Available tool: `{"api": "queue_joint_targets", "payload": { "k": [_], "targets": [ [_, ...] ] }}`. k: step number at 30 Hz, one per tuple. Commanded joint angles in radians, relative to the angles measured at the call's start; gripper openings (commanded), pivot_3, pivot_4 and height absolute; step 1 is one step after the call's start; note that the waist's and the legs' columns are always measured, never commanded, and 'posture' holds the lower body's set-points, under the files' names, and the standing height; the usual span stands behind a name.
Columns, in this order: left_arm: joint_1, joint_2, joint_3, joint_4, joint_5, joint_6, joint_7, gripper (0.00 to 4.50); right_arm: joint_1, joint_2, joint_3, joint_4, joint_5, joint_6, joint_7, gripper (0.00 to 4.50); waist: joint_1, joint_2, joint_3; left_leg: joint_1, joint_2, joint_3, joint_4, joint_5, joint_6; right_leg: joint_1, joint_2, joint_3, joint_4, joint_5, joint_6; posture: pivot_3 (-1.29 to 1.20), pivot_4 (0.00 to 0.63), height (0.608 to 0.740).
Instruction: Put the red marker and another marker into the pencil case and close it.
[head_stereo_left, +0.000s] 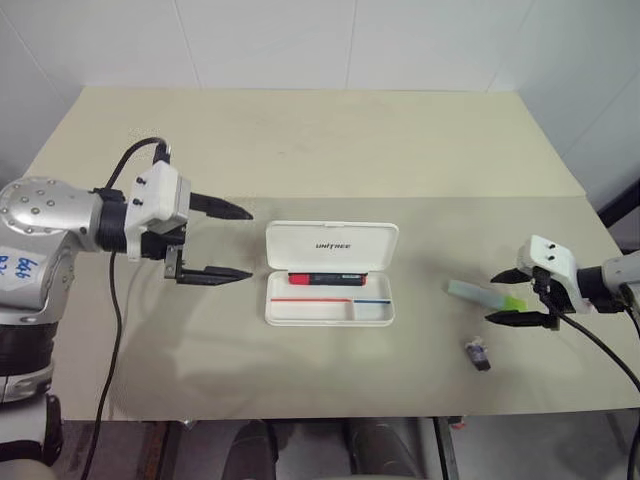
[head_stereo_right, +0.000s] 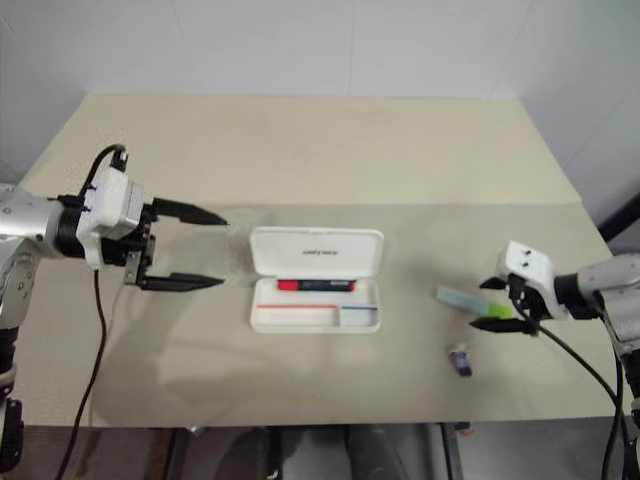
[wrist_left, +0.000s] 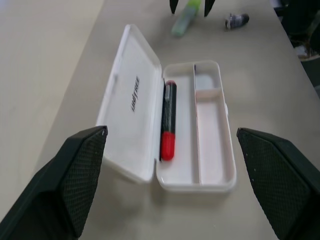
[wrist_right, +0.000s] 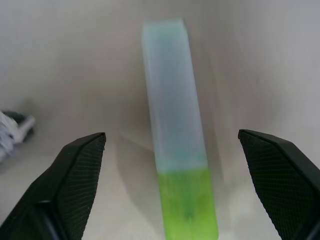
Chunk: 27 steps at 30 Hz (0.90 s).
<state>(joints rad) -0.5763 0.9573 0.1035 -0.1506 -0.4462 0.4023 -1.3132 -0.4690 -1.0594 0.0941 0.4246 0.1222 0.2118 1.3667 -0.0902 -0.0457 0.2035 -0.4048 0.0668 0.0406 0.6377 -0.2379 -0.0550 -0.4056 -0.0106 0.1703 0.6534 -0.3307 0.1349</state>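
Note:
The white pencil case (head_stereo_left: 330, 245) lies open mid-table, lid tilted up and leaning back toward the far side. The red marker (head_stereo_left: 325, 278) lies inside it along the hinge, also seen in the left wrist view as the red marker (wrist_left: 168, 120). The pale green highlighter (head_stereo_left: 484, 294) lies on the table to the right of the case. My right gripper (head_stereo_left: 512, 297) is open, its fingers either side of the highlighter's lime cap end (wrist_right: 187, 205), not touching it. My left gripper (head_stereo_left: 235, 243) is open and empty, left of the case and above the table.
A small dark stubby object (head_stereo_left: 478, 354) lies near the front edge, just in front of the highlighter. The beige table (head_stereo_left: 300, 140) ends at a white wall behind. A black cable hangs from each wrist.

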Motion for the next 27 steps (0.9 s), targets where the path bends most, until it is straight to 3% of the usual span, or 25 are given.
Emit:
{"api": "queue_joint_targets", "payload": {
  "k": [1, 7, 12, 16, 22, 27],
  "targets": [
    [0.002, 0.016, 0.038, -0.034, -0.024, -0.014, 0.007, 4.50, -0.037, 0.012, 0.017, 0.057, -0.054, -0.040, -0.025, 3.25, 0.000, 0.000, 0.000, 0.000, 0.000, 0.000, 0.001, 0.000, 0.000, 0.000, 0.000, 0.000, 0.000, 0.000, 0.000, 0.00, 0.150, 0.740],
    [0.007, 0.011, 0.037, -0.041, -0.022, -0.014, 0.015, 4.50, -0.053, 0.032, 0.015, 0.071, -0.069, -0.047, -0.033, 1.18, 0.000, 0.000, 0.000, 0.000, 0.000, 0.000, 0.004, 0.000, 0.000, 0.002, 0.000, 0.000, 0.000, 0.000, 0.000, 0.00, 0.150, 0.740],
    [0.003, 0.002, 0.025, -0.031, -0.013, -0.028, 0.019, 4.50, -0.069, 0.032, -0.013, 0.029, -0.048, -0.064, -0.036, 1.10, -0.010, 0.000, 0.000, 0.000, 0.000, 0.000, 0.008, -0.001, 0.001, 0.005, 0.000, 0.000, 0.000, -0.002, -0.004, 0.00, 0.150, 0.740],
    [0.012, 0.006, 0.015, -0.012, 0.007, -0.053, 0.018, 4.50, -0.076, 0.006, -0.050, -0.118, 0.019, -0.022, 0.011, 1.10, -0.021, 0.000, 0.000, 0.000, 0.000, 0.000, 0.009, -0.001, 0.001, 0.005, -0.001, 0.000, 0.000, -0.001, -0.003, 0.00, 0.150, 0.740],
    [0.033, 0.020, 0.017, 0.032, 0.024, -0.076, 0.014, 4.50, -0.025, -0.008, -0.075, -0.516, 0.180, 0.267, 0.027, 1.10, -0.021, 0.001, 0.001, 0.001, 0.001, -0.002, 0.006, -0.001, 0.001, 0.004, 0.000, -0.001, 0.001, 0.000, 0.000, 0.00, 0.150, 0.740],
    [0.081, 0.027, 0.027, 0.051, 0.040, -0.108, 0.018, 4.50, -0.037, 0.070, -0.048, -0.779, 0.304, 0.523, -0.092, 1.10, -0.018, 0.001, 0.001, -0.001, 0.001, -0.003, 0.006, -0.004, 0.000, 0.002, 0.000, -0.002, 0.001, -0.001, 0.000, 0.00, 0.150, 0.740]
  ]
}}
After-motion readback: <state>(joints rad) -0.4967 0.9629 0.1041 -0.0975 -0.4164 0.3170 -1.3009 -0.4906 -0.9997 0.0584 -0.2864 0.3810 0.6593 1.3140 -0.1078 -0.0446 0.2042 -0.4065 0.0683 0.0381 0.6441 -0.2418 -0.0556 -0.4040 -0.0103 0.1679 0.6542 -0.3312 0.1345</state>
